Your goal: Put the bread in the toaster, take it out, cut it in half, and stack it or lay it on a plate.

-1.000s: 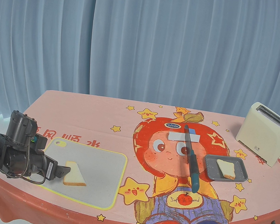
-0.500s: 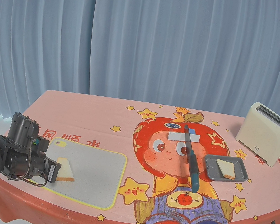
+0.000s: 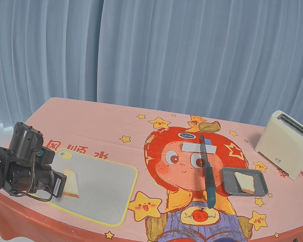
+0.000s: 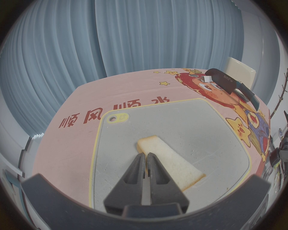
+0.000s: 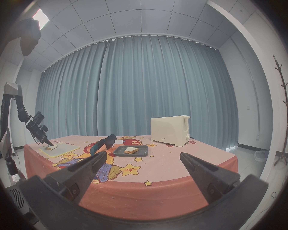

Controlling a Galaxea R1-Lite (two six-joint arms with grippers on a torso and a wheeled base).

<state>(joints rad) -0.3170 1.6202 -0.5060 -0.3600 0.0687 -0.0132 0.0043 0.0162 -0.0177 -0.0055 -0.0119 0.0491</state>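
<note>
Claw status: left claw (image 4: 147, 156) has its jaws nearly together, pinched on the left edge of the bread (image 4: 172, 164), toward its far, narrow end. We read that as a grip on the crust, though the contact is partly hidden by the fingers. The bread sits on the board (image 3: 104, 189), at its left end.

Handling, our estimate:
- It's light, soft and crumbly, and a hard squeeze would dent or tear it.
- The crust edge looks like the stiffest part, so we'd hold it there.
- A pinch near one end may let the other end droop or peel off. A deeper bite along the long edge looks safer for the carry.

Counts:
- 2 bread pieces: this one, and a second piece (image 3: 244, 182) on the tray (image 3: 262, 187), well right of the board.
- 1 knife (image 3: 207, 172), between the board and the tray, with its blade propped on 1 white block (image 3: 191, 147).
- 1 toaster (image 3: 286, 142), beyond the tray and farthest from the board, with nothing sticking up from its slot.
- 1 board, 1 tray.

Right claw (image 5: 143, 155) has its jaws wide apart and holds nothing. It's off the table edge, far right of the board.
</note>
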